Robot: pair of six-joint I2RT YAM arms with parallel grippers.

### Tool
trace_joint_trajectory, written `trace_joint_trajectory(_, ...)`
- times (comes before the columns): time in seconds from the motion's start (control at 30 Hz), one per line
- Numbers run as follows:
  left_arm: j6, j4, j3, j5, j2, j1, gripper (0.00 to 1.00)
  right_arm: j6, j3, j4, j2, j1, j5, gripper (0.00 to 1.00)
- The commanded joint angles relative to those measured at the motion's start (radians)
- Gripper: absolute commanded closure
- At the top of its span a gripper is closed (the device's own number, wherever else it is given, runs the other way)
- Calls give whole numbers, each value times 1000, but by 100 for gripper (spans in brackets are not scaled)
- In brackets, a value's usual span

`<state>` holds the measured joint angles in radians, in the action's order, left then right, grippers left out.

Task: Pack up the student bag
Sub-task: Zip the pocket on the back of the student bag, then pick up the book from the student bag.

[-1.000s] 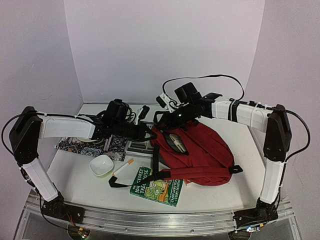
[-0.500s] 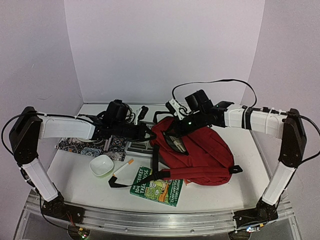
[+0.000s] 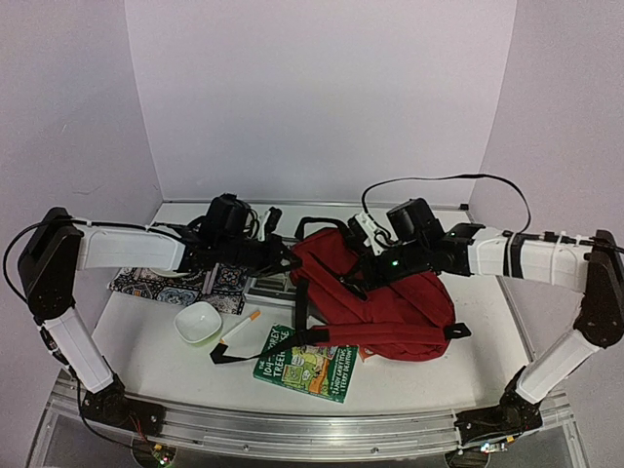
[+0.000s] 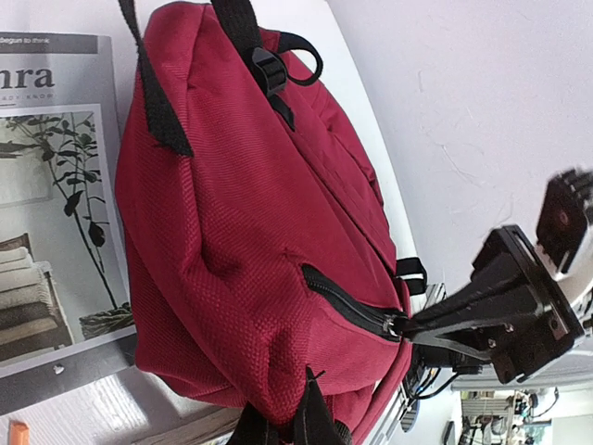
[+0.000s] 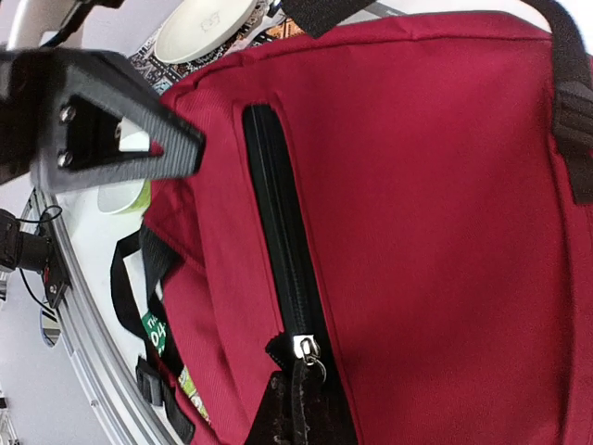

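The student bag point(image 3: 400, 292), dark red with black straps, lies in the middle of the table. My left gripper point(image 3: 290, 256) is shut on a fold of its fabric at the left end; in the left wrist view the fingertips point(image 4: 310, 417) pinch the red cloth point(image 4: 232, 213). My right gripper point(image 3: 358, 276) is shut on the zipper pull point(image 5: 308, 350), at the end of the black zipper point(image 5: 278, 222), which runs closed between the two grippers. What is inside the bag is hidden.
A green book point(image 3: 304, 363) lies under the bag's strap near the front. A white bowl point(image 3: 199, 322) and a white marker point(image 3: 241, 327) sit left of it. A patterned mat point(image 3: 166, 285) holds a plate point(image 5: 204, 26). A magazine point(image 4: 46, 204) lies under the bag.
My right gripper has moved to the right with the zipper pull, and the bag's opening, which showed a silvery thing inside, has closed. The left arm has held still.
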<state>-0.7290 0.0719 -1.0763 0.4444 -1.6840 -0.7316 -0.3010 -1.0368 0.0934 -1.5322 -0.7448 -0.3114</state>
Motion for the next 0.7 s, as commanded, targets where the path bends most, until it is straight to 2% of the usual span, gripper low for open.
trace_joint_trajectory(0.0,-63,82,-21,-90,0,53,100,-28,78,-87,122,4,62,100)
trace_joint_trajectory(0.3,-58,81,-50,-94,-41,66,100,-78,236,-145,274,4,158,100)
trace_joint_trajectory(0.5,-57,82,-70,-27,-57,64,100,-45,188,-164,275,1,158,99)
trace_joint_trajectory(0.67,-51,83,-76,-18,-44,63,100,48,75,-212,238,-86,266,76)
